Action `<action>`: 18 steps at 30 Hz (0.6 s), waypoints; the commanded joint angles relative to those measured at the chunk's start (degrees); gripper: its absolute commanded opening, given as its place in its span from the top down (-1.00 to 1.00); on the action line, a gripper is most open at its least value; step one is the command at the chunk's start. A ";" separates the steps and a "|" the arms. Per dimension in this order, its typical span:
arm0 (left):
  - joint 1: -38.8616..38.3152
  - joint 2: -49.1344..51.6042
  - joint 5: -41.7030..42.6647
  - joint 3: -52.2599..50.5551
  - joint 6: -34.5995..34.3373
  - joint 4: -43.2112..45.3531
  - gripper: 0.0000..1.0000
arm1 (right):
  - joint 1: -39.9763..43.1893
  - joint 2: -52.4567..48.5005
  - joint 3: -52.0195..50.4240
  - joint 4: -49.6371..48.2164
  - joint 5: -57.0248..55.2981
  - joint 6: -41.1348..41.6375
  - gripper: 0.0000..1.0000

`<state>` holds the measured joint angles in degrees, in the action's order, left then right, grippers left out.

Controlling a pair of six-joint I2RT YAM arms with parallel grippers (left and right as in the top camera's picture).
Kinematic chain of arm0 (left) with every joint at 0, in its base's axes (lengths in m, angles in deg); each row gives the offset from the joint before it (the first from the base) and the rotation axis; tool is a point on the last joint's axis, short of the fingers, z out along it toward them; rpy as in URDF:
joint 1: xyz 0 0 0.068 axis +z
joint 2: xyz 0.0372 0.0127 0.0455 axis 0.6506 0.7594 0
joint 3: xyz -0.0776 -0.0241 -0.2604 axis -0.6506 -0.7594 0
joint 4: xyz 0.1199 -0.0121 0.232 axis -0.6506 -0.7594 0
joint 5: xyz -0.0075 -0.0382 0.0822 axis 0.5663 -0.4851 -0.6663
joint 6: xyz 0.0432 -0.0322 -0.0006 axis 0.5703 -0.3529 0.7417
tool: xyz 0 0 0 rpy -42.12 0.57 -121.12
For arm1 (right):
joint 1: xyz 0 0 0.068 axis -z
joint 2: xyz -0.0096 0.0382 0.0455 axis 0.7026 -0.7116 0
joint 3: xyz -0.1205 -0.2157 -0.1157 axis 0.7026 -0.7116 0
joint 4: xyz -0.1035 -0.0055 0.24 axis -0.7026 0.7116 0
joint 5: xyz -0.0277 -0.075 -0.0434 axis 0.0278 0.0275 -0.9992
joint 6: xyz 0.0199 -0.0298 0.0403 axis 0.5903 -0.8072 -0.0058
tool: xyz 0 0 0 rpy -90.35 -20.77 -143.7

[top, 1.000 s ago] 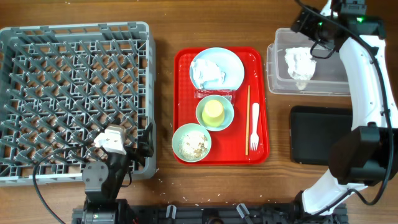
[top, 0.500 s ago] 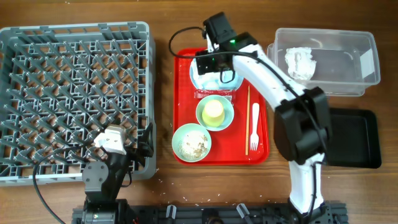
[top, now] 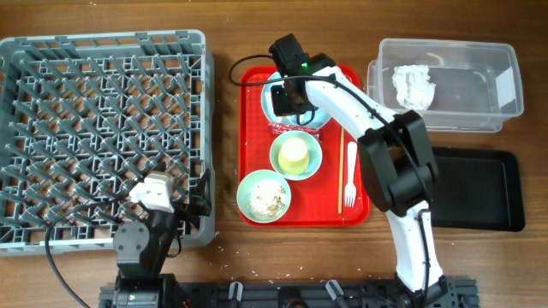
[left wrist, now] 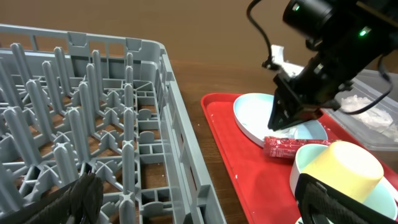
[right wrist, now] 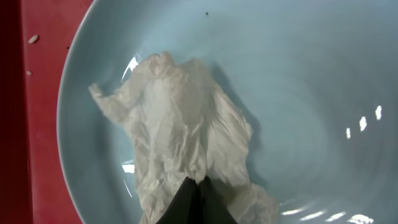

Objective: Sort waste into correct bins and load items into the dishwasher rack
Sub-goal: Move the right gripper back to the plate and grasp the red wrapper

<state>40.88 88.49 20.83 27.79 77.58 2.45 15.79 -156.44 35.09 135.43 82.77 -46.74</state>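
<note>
The red tray (top: 317, 197) is viewed straight down from overhead and obliquely from low at its left by the left wrist; its pale dish (right wrist: 311, 74), shared by all, is filmed close-up by the right wrist.

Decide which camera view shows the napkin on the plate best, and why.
Right wrist: the napkin fills the frame, creases clear, on the plate, pinched by the right gripper. Overhead, the arm mostly covers it; left wrist shows only a far-off glimpse.

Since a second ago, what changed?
Right claw swung from over the clear plastic rectangular tub to the pale blue round plate on the red tray and shut on the crumpled white paper napkin there. Left claw open, everything else unmoved.
</note>
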 commanded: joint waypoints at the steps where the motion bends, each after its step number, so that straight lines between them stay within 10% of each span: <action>1: 0.24 -0.26 0.68 -0.04 0.72 -0.37 -1.00 | -0.33 9.27 1.55 1.07 -13.03 5.53 0.91; 15: 0.24 -0.26 0.68 -0.04 0.72 -0.37 -1.00 | 28.63 20.04 -1.40 6.82 -14.58 14.38 0.83; 17: 0.24 -0.26 0.70 -0.04 0.72 -0.37 -1.00 | 30.51 20.04 -1.70 6.73 -13.97 14.14 -0.75; 18: 0.24 -0.26 0.70 -0.04 0.74 -0.37 -1.00 | 30.69 20.04 -1.70 6.69 -13.92 14.10 -1.00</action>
<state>40.88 88.49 20.83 27.79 77.58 2.43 46.02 -136.86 33.93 142.34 66.97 -33.14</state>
